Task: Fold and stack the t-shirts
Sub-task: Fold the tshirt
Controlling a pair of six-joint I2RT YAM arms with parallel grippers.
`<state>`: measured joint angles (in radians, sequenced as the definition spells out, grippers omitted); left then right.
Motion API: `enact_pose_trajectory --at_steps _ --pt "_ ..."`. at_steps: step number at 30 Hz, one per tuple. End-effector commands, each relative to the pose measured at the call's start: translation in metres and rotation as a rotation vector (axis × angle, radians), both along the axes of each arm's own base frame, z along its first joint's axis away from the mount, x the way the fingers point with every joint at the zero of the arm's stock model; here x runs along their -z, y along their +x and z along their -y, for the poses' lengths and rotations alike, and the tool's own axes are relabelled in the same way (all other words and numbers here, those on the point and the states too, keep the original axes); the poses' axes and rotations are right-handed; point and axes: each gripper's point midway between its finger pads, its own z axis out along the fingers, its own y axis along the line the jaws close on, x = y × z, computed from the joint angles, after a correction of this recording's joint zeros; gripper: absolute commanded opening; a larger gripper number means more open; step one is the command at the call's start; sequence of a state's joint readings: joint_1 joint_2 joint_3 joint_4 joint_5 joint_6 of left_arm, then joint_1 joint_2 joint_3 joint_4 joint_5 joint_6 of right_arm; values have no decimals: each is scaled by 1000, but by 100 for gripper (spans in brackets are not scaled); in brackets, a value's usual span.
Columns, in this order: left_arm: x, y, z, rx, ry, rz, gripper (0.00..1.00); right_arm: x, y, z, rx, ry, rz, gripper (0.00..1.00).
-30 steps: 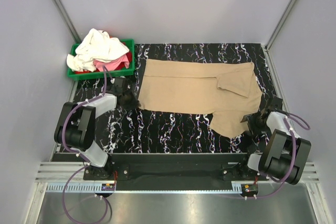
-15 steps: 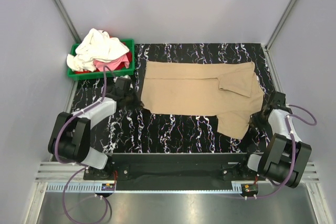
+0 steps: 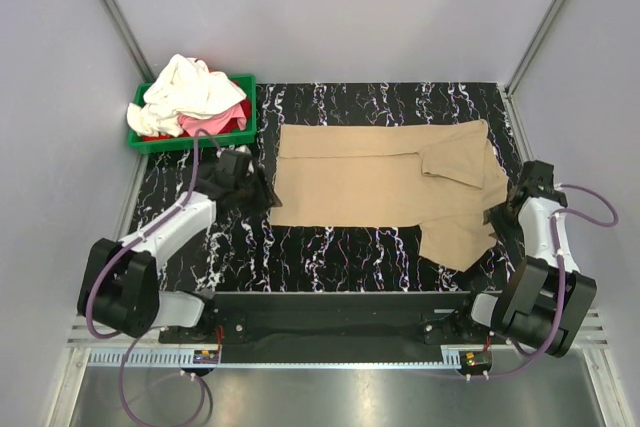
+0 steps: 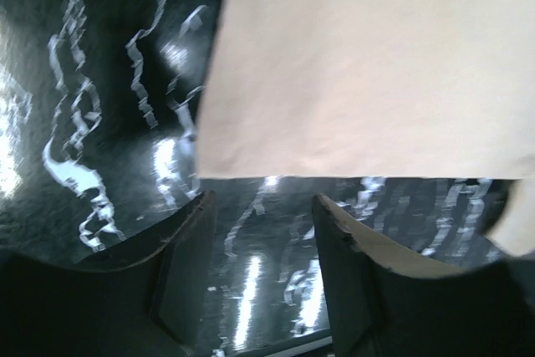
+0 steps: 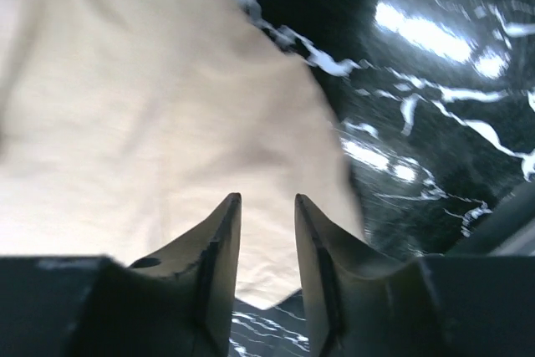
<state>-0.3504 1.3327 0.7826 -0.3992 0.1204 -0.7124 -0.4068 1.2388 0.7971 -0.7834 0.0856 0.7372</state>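
On the marble table (image 3: 330, 247), the tan t-shirt (image 3: 370, 172) lay central, just nudged toward six o'clock, flatter, no fold made. The green bin (image 3: 190, 139) sat at ten. The left gripper (image 4: 259, 206) gaped empty at the shirt's eight-o'clock corner; the right gripper (image 5: 266, 202), narrowly parted, held nothing at four.

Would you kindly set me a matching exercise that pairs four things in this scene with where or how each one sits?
Things:
1. tan t-shirt
2. green bin
3. white garment
4. left gripper

Places or states:
A. at the far left corner of the table
B. open over bare tabletop, just beside the tan hem
C. spread out across the middle of the table
D. heaped on top of the bin

Pairs: 1-C, 2-A, 3-D, 4-B.
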Motion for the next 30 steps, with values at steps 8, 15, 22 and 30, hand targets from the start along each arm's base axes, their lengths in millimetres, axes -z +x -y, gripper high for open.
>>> enact_pose_trajectory --at_steps 8,15,22,30 --pt "-187 73 124 236 -385 421 55 -64 123 1 -323 29 393 43" --pt "-162 131 214 311 -510 449 53 -45 186 25 -449 31 358 43" --pt "-109 173 289 366 -598 452 51 -26 228 -15 -640 150 441 44" --pt "9 169 247 241 -301 207 50 -31 223 -11 -569 81 376 44"
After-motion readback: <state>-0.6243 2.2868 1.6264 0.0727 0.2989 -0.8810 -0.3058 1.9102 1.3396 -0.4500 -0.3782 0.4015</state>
